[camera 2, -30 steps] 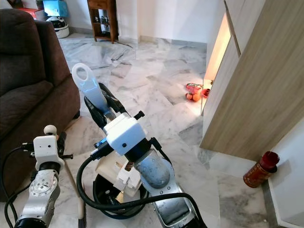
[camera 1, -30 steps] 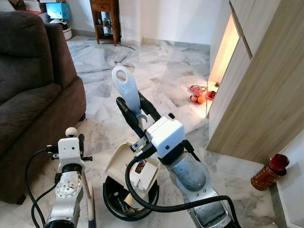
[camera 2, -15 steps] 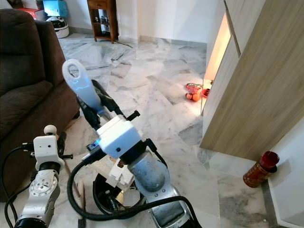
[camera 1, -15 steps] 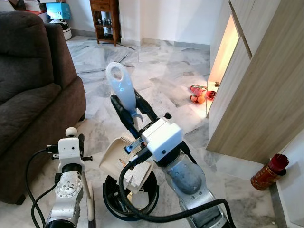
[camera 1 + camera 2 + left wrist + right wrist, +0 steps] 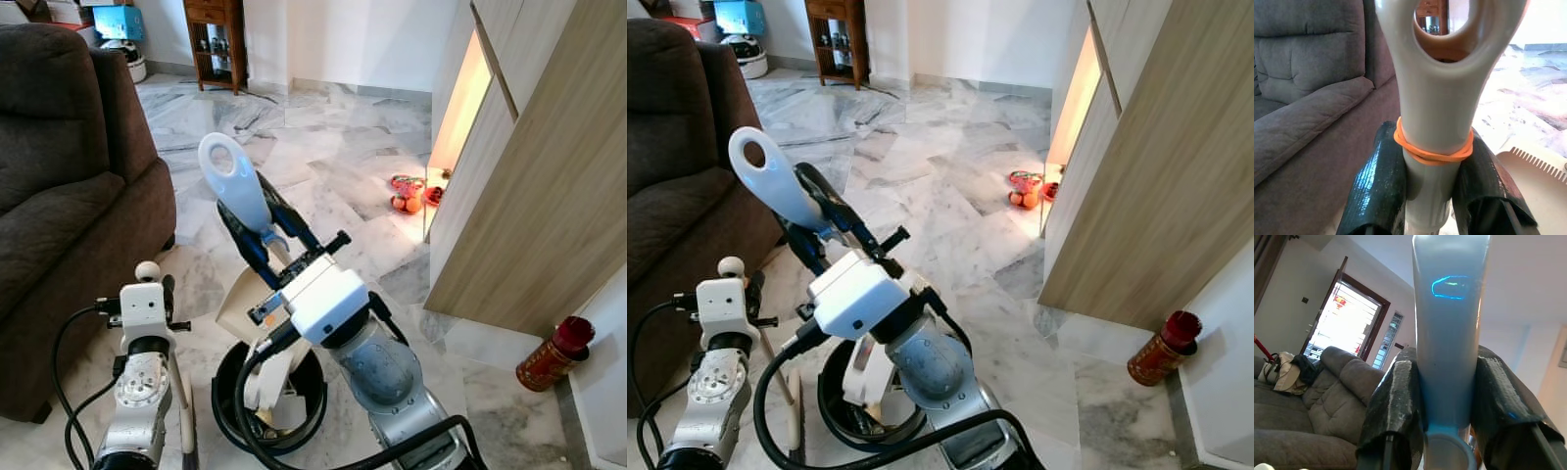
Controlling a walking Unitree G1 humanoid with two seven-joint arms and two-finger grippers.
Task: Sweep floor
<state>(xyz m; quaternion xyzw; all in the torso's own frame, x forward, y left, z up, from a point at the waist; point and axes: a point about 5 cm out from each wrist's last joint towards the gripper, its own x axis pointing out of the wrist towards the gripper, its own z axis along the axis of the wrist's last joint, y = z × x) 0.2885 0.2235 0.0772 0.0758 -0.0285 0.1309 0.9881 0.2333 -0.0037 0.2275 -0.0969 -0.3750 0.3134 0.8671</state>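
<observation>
Over the black bin (image 5: 230, 406) beside the sofa (image 5: 59, 196), right gripper (image 5: 257, 227) clamped on the pale blue dustpan handle (image 5: 232, 181), pan (image 5: 245, 299) tipped into the bin, left gripper (image 5: 1432, 171) clamped on the broom handle (image 5: 1437, 103): sweeping looks mostly done, emptying underway, tools not yet stowed.

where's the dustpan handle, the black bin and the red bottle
dustpan handle (image 5: 235, 186), left eye view, on the pale blue grip below its hanging hole
black bin (image 5: 227, 401), left eye view, on its left rim
red bottle (image 5: 556, 353), left eye view, on its body
</observation>
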